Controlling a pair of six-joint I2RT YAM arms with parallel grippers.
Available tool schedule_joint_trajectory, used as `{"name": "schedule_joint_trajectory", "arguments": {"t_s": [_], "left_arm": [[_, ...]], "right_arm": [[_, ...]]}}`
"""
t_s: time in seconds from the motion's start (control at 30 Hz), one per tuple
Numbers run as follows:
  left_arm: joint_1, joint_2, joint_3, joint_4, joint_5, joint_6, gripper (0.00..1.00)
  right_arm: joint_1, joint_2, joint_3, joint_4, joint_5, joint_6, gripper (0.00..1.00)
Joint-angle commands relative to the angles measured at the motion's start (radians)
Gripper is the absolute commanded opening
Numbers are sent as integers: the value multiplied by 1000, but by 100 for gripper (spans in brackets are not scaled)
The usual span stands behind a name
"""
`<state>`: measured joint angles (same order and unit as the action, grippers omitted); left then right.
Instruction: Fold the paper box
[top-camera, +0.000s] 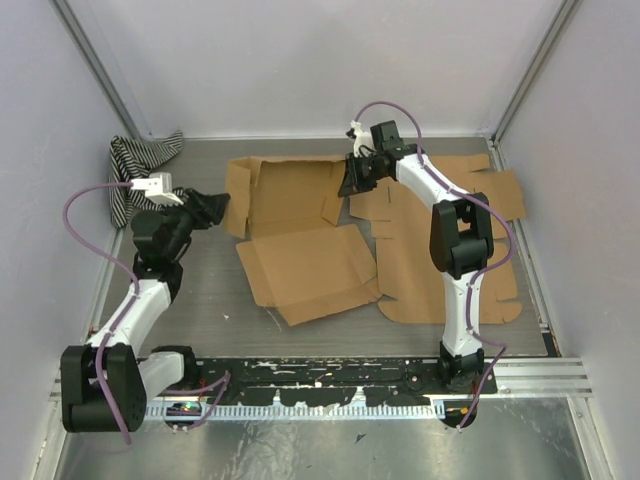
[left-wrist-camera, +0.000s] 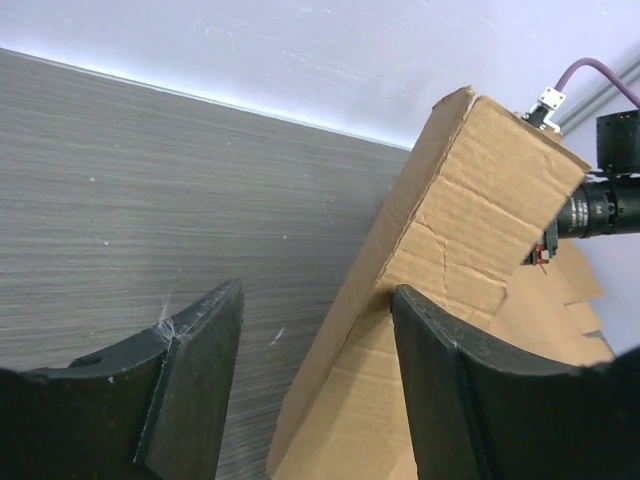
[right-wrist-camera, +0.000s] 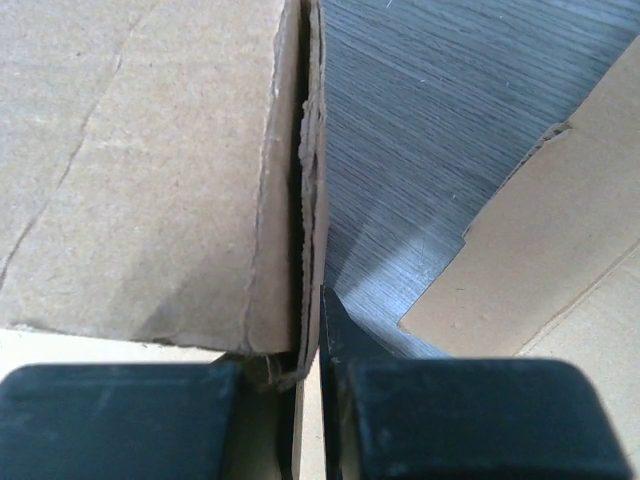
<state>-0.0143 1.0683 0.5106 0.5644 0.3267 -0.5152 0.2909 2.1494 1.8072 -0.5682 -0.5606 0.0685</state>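
Well forward, right arm (top-camera: 455, 240) at box (top-camera: 300, 250)

top: high, rear, looking down, wide | left wrist: low, close | right wrist: closest | shared: cardboard box (top-camera: 310, 265)

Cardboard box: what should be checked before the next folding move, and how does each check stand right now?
1. Right gripper clamped on the cardboard box: ok, shut on a wall edge.
2. Left gripper open: ok.
3. Left flap lined up between the left jaws: not yet; contact cannot tell.
4. Left flap raised: ok, it stands tilted.
5. Second cardboard sheet clear of the box: cannot tell; they look to touch near the front.
6. Striped cloth out of the way: ok, apart in the far left corner.
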Motion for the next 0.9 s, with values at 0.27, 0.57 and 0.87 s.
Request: {"name": "schedule_joint_trajectory", "arguments": {"t_s": [0.27,0.57,0.87], "left_arm": [[12,78,23,174,204,-142,64],[13,115,30,186,239,-171,60],[-21,71,74,25,208,-99,58]], "right_arm": [[3,-15,9,30,-29,16,4],[32,-23,-6,34,16,26,4],[68,-33,-15,41,122,54,4]]}}
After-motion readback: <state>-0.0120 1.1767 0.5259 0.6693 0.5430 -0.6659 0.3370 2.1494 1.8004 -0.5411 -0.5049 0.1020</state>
